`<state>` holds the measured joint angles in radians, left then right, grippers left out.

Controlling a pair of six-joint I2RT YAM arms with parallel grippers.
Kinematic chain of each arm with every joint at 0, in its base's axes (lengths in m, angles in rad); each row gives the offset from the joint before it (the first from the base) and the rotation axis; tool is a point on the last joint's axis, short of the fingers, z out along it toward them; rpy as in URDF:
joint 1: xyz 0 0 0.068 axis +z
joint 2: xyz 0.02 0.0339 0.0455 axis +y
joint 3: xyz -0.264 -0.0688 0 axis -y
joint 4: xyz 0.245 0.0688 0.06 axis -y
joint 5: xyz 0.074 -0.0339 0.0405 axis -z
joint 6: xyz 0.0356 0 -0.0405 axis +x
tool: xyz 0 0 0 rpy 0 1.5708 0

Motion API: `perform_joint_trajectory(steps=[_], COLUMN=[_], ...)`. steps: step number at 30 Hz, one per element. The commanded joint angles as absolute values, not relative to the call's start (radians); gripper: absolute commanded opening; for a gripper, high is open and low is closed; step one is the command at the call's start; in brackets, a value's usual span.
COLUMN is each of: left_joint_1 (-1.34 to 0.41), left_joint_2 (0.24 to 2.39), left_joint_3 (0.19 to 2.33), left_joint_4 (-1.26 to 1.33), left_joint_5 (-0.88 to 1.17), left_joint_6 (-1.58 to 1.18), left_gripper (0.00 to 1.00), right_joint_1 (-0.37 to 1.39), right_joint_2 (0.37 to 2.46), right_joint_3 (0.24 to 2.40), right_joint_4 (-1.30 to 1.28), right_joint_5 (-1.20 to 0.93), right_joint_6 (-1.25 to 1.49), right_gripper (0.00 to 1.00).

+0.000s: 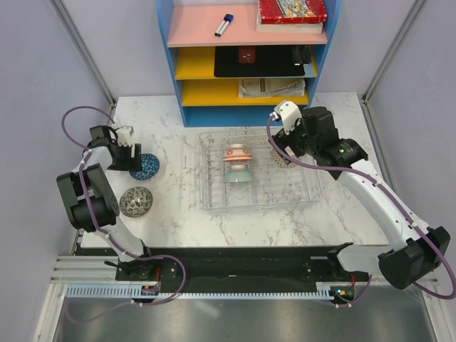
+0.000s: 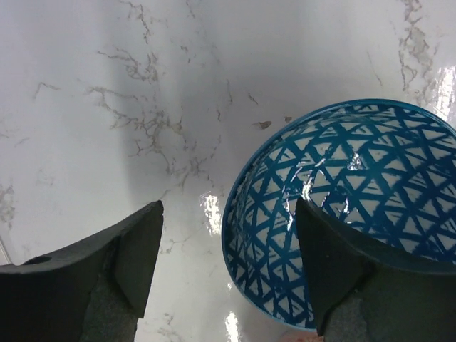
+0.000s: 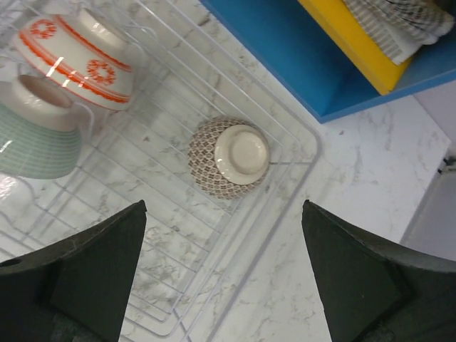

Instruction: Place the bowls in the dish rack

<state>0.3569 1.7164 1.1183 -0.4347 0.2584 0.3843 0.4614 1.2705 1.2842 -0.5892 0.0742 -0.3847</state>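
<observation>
A blue lattice-patterned bowl [image 1: 147, 167] sits upright on the marble table at the left. My left gripper [image 1: 130, 155] is open and astride its rim: in the left wrist view the gripper [image 2: 228, 239] has one finger over the inside of the bowl [image 2: 356, 192] and the other outside. A grey speckled bowl [image 1: 135, 201] sits upright nearer the front. The clear dish rack [image 1: 306, 196] holds an orange-red and white bowl [image 1: 236, 153], a grey-green bowl [image 1: 239, 174] and a brown patterned bowl [image 3: 229, 157], upside down. My right gripper [image 3: 222, 214] is open and empty above that bowl.
A blue shelf unit [image 1: 249, 64] with pink and yellow shelves stands behind the rack, holding a marker, books and papers; its corner shows in the right wrist view [image 3: 299, 64]. Grey walls close in both sides of the table.
</observation>
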Motion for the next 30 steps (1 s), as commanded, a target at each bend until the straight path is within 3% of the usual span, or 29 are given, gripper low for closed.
perform_joint_trajectory(steps=[1, 5, 6, 10, 18, 22, 27, 30], left_joint_1=[0.36, 0.36, 0.36, 0.36, 0.359, 0.35, 0.22, 0.102], left_joint_2=[1.769, 1.79, 1.792, 1.784, 1.787, 1.734, 1.612, 1.522], left_joint_3=[1.175, 1.192, 1.195, 1.2, 1.327, 1.394, 1.391, 1.37], left_joint_4=[-0.388, -0.387, -0.385, -0.387, -0.501, -0.569, -0.583, -0.583], left_joint_5=[0.256, 0.273, 0.275, 0.302, 0.448, 0.694, 0.817, 0.877], left_joint_6=[0.416, 0.413, 0.411, 0.411, 0.41, 0.426, 0.44, 0.448], left_gripper=[0.75, 0.48, 0.31, 0.03, 0.02, 0.02, 0.02, 0.02], right_joint_1=[0.462, 0.462, 0.462, 0.462, 0.463, 0.462, 0.462, 0.462], right_joint_2=[1.238, 1.239, 1.242, 1.273, 1.361, 1.385, 1.44, 1.479], right_joint_3=[1.338, 1.356, 1.358, 1.368, 1.463, 1.528, 1.574, 1.545], right_joint_4=[-0.644, -0.656, -0.658, -0.66, -0.664, -0.641, -0.604, -0.542], right_joint_5=[-0.106, -0.135, -0.138, -0.147, -0.34, -0.481, -0.742, -0.793], right_joint_6=[-0.333, -0.322, -0.322, -0.301, -0.23, -0.123, -0.016, 0.076], right_gripper=[0.97, 0.97, 0.97, 0.97, 0.98, 0.98, 0.98, 0.98])
